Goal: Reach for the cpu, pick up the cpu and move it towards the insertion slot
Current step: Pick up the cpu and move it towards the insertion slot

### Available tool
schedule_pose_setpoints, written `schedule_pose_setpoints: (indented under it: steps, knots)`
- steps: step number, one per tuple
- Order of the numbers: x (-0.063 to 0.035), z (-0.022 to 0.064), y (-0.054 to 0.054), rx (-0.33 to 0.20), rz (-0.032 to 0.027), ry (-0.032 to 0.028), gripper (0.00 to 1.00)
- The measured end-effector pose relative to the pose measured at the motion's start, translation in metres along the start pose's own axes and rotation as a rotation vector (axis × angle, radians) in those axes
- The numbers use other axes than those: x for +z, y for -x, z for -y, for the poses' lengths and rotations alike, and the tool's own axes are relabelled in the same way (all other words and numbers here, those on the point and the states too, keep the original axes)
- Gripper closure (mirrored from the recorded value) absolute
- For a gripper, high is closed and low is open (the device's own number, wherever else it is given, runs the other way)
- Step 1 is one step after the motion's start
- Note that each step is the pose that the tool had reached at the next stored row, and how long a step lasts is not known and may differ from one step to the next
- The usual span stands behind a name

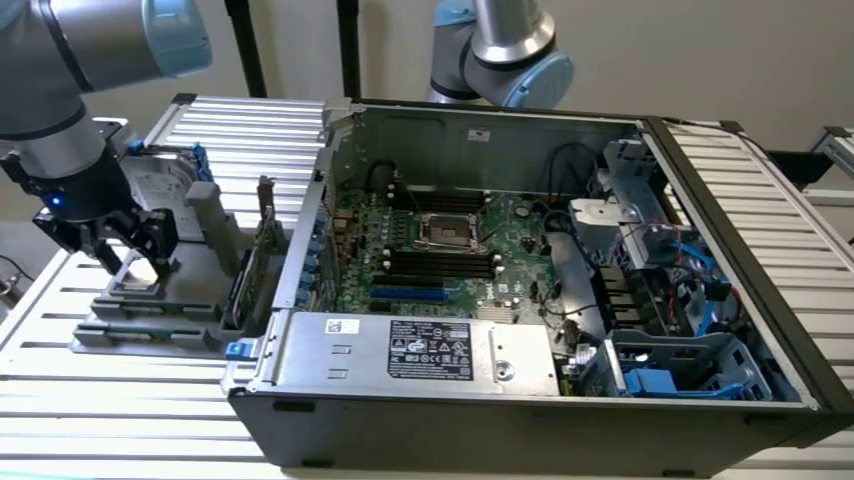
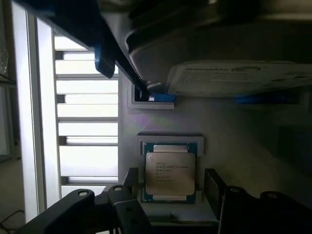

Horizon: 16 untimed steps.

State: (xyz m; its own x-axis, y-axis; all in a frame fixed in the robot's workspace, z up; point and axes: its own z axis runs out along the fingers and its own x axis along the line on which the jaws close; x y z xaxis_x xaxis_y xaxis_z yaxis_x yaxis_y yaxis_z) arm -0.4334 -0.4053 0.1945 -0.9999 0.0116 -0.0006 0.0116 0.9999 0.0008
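Reach step: gripper [image 2: 173, 181] spread, straddling cpu [image 2: 170, 173] in grey holder [image 2: 234, 146], not yet pinched. Grasp likely calls for centred, even squeeze.

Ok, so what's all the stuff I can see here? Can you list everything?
Small flat square silvery chip: one, silver on green, in the grey holder.
Square shiny-framed socket: one, metal with a dark centre, on the green circuit board inside the case.
Open dark grey computer case: one, mid-table.
Silver labelled power box: one, at the case's near edge.
Silver hard drive with blue rails: one, in the holder near the chip.
Grey plastic holder: one, exterior view's left.
White slatted table: one, under everything.
Silver-and-blue robot arm: one, over the holder, black jaws open either side of the chip.
Second silver-and-blue robot arm: one, behind the case.
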Motion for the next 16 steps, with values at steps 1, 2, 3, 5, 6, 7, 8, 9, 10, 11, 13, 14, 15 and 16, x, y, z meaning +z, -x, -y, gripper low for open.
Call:
schedule_pose_setpoints:
  steps: [1,2,3,5,6,7,8,9,10,11,13,14,15,16]
  knots:
    - [0.0005,0.0000,0.0000,0.000,0.0002,-0.0001,0.35]
    - [0.0011,0.0000,0.0000,0.000,0.0007,-0.0001,0.35]
    - [0.0015,-0.0001,0.0000,0.000,0.0012,-0.0001,0.35]
    - [0.0024,-0.0001,0.0000,0.000,0.0016,0.0000,0.35]
    - [0.0027,-0.0001,0.0000,-0.001,0.0015,-0.0001,0.35]
    - [0.0031,-0.0002,0.0000,-0.001,0.0016,-0.0001,0.35]
    - [0.0033,-0.0005,0.0000,-0.001,0.0016,0.0000,0.35]
    - [0.0036,-0.0010,-0.0001,-0.001,0.0017,0.0000,0.35]
    - [0.0037,-0.0014,-0.0001,-0.001,0.0016,-0.0001,0.35]
    - [0.0041,-0.0019,-0.0001,-0.001,0.0017,0.0000,0.35]
    - [0.0047,-0.0024,0.0000,-0.001,0.0016,-0.0001,0.35]
    - [0.0051,-0.0025,0.0000,-0.002,0.0015,-0.0001,0.35]
    - [0.0055,-0.0025,-0.0001,-0.002,0.0015,-0.0001,0.35]
    - [0.0060,-0.0026,0.0000,-0.002,0.0016,0.0000,0.35]
